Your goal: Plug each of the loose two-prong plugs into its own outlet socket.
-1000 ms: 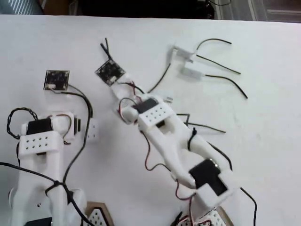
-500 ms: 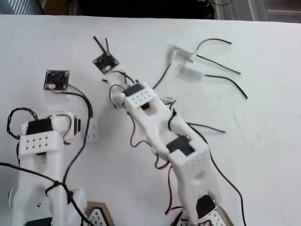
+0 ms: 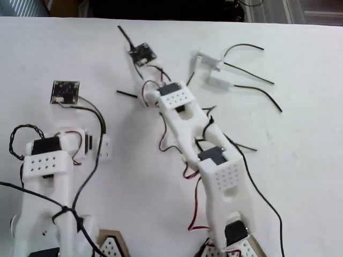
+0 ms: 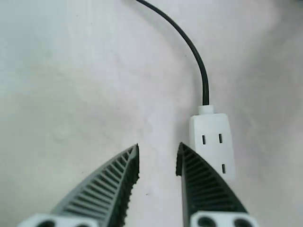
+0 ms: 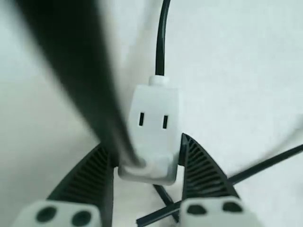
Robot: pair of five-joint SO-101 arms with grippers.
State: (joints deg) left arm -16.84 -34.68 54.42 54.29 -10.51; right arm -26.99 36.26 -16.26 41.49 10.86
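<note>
While the right tool [image 5: 145, 144] clamps a white socket [image 5: 154, 109], the left tool [image 4: 157, 148] hangs narrowly open, empty.
A square, steady grip likely matters most now.

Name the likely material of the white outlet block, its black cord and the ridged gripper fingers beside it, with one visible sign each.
Outlet block: moulded plastic, probably; smooth, faintly glossy white, crisp slots.
Cord: rubber or vinyl sheath, apparently; matte black, bends in a smooth curve.
Left gripper fingers: likely printed plastic; dull grey, fine ribs.
</note>
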